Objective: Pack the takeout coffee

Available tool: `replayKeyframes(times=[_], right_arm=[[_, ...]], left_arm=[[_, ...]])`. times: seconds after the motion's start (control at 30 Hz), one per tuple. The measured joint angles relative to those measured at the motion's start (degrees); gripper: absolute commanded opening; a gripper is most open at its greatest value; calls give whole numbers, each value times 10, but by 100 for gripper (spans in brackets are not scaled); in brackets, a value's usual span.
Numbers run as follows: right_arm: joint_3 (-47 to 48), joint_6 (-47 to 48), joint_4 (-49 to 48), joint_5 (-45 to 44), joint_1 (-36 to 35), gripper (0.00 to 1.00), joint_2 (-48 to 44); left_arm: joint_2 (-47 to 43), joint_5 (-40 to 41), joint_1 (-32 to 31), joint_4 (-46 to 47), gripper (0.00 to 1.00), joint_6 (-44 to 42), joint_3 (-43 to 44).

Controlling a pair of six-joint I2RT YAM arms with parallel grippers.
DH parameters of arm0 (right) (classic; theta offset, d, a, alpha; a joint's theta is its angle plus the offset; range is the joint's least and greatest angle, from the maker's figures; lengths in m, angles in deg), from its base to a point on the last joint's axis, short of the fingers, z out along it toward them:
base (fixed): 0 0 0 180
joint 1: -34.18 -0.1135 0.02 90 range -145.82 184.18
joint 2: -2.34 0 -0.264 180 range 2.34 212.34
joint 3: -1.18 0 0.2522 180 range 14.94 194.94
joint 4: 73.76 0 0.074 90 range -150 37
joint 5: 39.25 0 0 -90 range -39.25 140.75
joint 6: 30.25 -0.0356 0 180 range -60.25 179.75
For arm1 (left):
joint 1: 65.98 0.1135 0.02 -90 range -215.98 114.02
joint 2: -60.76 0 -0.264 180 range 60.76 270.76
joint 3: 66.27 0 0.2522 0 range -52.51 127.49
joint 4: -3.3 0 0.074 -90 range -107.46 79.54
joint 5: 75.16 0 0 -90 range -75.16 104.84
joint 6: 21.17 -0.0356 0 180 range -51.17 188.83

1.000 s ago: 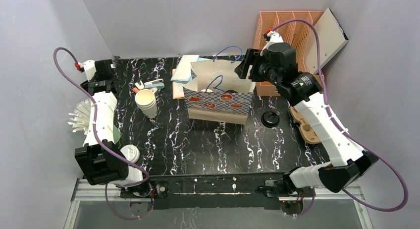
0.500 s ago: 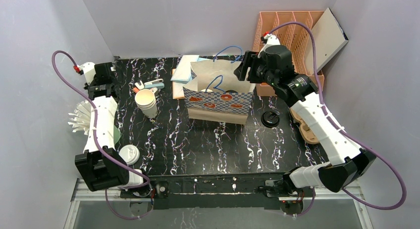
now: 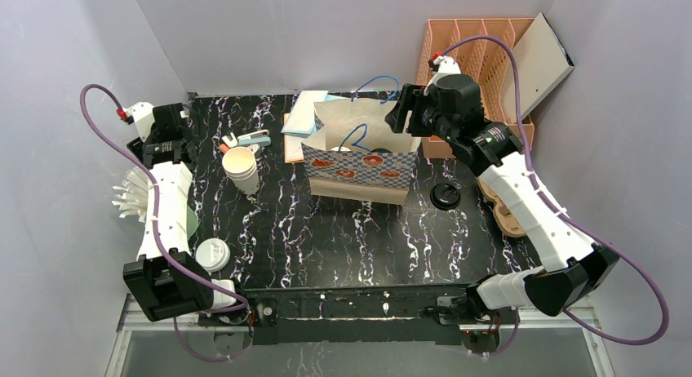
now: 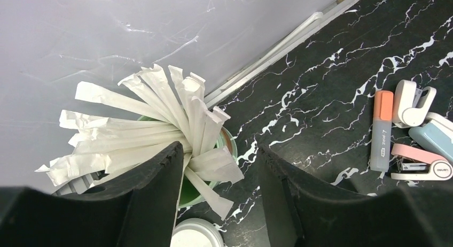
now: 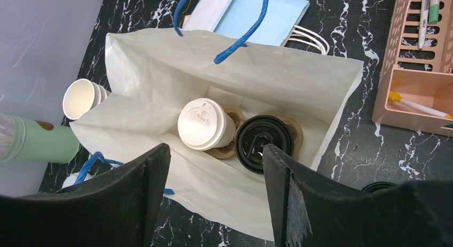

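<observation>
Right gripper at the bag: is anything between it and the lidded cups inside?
Nothing visible does. The right gripper hangs open at the open mouth of the paper bag; the white-lidded cup and black-lidded cup show plainly below, and the blue handles sit at the rims.

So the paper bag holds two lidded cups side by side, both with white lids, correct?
Not both. In the right wrist view the paper bag holds two lidded cups side by side: a white-lidded cup and a black-lidded cup.

Black white-veined marble table (image 3: pixel 343 230); pale lilac-grey walls (image 3: pixel 326 34) on three sides; soft even light.
</observation>
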Motion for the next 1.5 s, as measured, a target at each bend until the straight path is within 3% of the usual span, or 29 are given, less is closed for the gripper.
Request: replayKeyframes(times=[0.43, 0.67, 0.93, 1.2, 1.5], right_arm=[[-1, 3, -6, 0, 0, 72, 0], [-12, 3, -11, 0, 0, 70, -5], [-19, 6, -11, -2, 0, 70, -17], [-19, 11, -12, -13, 0, 70, -32], [-34, 21, -25, -23, 0, 70, -48]], left_arm=[[11, -9, 0, 0, 34, 6, -30], [12, -2, 0, 5, 0, 7, -39], [10, 24, 0, 0, 0, -11, -29], [-11, 26, 0, -35, 0, -23, 84], [-64, -72, 0, -68, 0, -1, 225]])
